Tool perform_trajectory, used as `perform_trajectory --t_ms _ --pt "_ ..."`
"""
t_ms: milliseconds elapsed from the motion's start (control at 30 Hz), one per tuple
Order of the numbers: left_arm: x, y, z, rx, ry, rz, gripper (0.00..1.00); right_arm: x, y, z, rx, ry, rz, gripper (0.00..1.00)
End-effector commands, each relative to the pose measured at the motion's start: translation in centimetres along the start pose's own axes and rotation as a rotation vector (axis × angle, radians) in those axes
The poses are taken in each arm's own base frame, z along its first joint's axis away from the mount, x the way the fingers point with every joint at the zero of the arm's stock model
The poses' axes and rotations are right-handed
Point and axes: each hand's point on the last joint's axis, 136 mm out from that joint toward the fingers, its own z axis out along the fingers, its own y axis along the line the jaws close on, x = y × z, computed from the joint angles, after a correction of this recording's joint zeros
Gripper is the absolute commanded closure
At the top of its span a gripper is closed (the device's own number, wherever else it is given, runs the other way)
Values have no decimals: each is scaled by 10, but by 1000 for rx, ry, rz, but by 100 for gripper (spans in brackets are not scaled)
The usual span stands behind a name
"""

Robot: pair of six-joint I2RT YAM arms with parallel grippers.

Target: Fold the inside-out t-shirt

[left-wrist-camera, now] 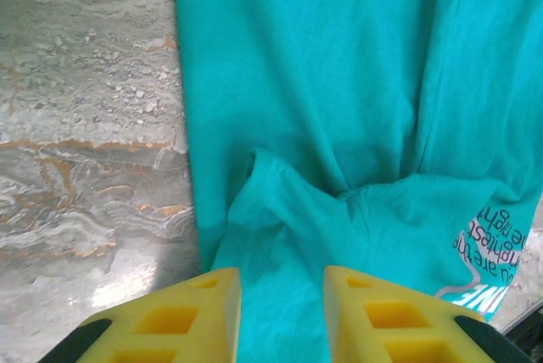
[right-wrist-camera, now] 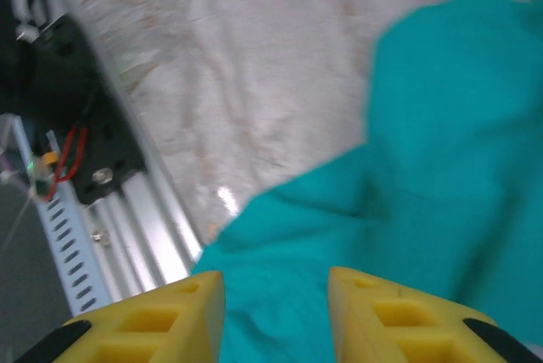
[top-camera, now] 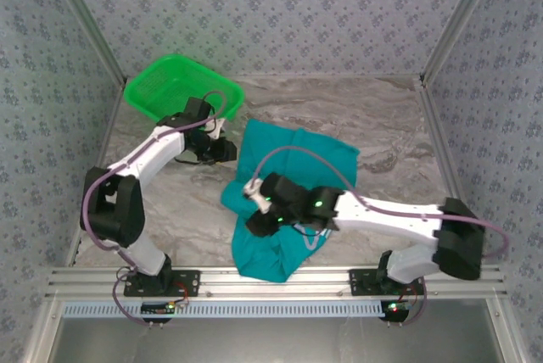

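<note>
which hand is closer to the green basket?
The left hand, at the t-shirt's left edge beside the green basket. The right hand is over the shirt's near end by the front rail.

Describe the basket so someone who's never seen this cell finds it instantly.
Start at the marbled grey table and go to its far-left corner, by the patterned wall. The basket sits there at an angle. It is bright green plastic mesh with raised sides, unlike the teal t-shirt rumpled mid-table.
</note>
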Motion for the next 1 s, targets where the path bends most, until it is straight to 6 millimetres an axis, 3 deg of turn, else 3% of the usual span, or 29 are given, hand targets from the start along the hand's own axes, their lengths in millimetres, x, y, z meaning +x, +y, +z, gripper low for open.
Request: perform_trajectory --t_ms 0,133,333,500,600,633,700,767,967 --pt "16 -1 -26 -31 -32 25 65 47 -42 -17 132 96 138 62" --pt "50 -16 -28 -30 -18 89 64 71 -41 -17 89 116 209 61" --pt "118 -30 -4 41 99 -4 63 66 -34 5 88 110 233 60" --pt "152 -51 4 32 119 -75 57 65 -92 -18 257 35 375 57" --pt "178 -47 11 -50 165 -338 46 63 -124 -44 309 -31 451 55" --pt "186 -61 15 -7 203 -391 46 62 -131 -53 325 -51 459 54" --pt "187 -78 20 9 181 -392 43 61 -142 -64 353 -77 467 53" --pt "183 -76 21 -61 138 -380 37 62 -149 -70 367 -91 474 53" --pt "178 -85 46 -139 146 -398 38 60 -154 -77 377 -127 471 53"
